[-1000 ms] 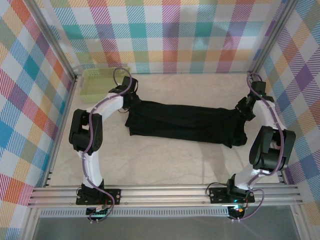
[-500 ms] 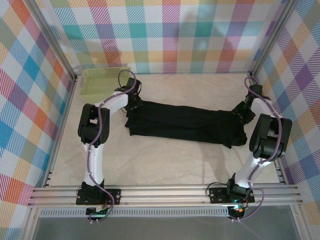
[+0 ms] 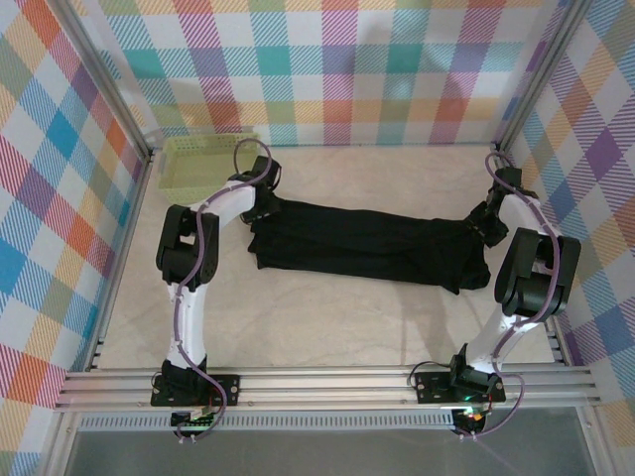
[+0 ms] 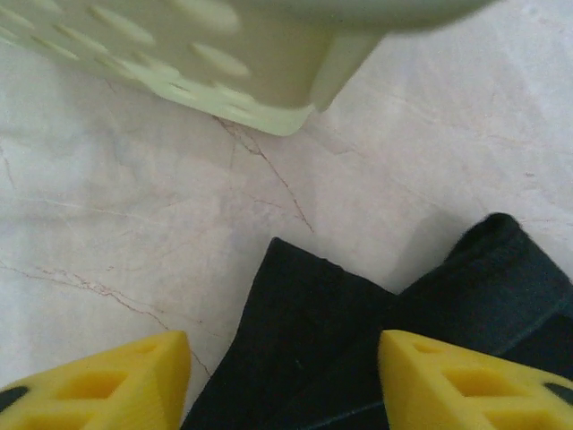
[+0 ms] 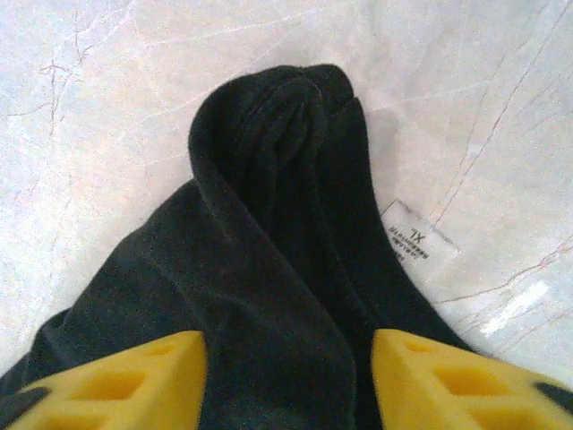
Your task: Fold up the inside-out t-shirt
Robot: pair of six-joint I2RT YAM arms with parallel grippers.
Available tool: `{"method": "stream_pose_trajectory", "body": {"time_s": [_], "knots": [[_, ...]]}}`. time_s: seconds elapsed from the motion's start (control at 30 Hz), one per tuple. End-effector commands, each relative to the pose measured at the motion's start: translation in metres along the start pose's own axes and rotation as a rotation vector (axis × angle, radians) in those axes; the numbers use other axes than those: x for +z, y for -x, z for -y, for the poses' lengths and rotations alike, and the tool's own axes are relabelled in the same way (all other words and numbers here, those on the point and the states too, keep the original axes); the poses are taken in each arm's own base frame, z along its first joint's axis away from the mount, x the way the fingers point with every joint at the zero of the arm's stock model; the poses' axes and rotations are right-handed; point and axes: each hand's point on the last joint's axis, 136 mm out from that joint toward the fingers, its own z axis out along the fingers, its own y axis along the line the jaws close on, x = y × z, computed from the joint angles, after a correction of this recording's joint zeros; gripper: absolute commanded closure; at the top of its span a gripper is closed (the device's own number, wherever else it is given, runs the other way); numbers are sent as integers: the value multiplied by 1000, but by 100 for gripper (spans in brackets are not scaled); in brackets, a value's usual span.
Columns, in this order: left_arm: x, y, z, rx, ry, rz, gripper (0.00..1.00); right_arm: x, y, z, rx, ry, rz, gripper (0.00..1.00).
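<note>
The inside-out t-shirt [image 3: 362, 243] lies as a long black band across the middle of the table, bunched in folds. My left gripper [image 3: 266, 205] is at its left end. In the left wrist view the left gripper [image 4: 285, 381] stands open, with a corner of the black t-shirt [image 4: 309, 313] flat on the table between the yellow fingers [image 4: 116, 385]. My right gripper [image 3: 483, 224] is at the right end. The right gripper [image 5: 288, 381] is open over a rolled hump of the t-shirt [image 5: 260, 224], and the white tag [image 5: 419, 240] lies just right of it.
The pale green lattice basket [image 3: 198, 162] stands at the back left corner, close behind the left gripper, and its corner [image 4: 269, 98] hangs just beyond the cloth. Metal frame posts and checked walls close in the table [image 3: 327, 327] on three sides.
Over the last second both arms changed pose, their elbows swinging inward, and the shirt stayed almost unchanged. In the last half second almost nothing moved.
</note>
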Motion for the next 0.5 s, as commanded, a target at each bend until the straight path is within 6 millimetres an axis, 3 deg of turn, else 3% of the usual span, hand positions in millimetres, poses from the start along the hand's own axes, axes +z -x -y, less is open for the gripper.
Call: {"method": "stream_pose_trajectory", "body": {"time_s": [0.0,0.3,0.37,0.47], "knots": [[7,-1,-9,2,35,-22,51,1,-2,-2,1,21,-16,56],[0,8,4,0,-29,-3,87,-5,6,-4,-1,20,9,95],[-4,11,6,-2,-41,2,93,-7,8,-5,1,22,15,99],[-15,18,12,-8,-72,23,96,-13,12,-8,-1,32,28,100]]}}
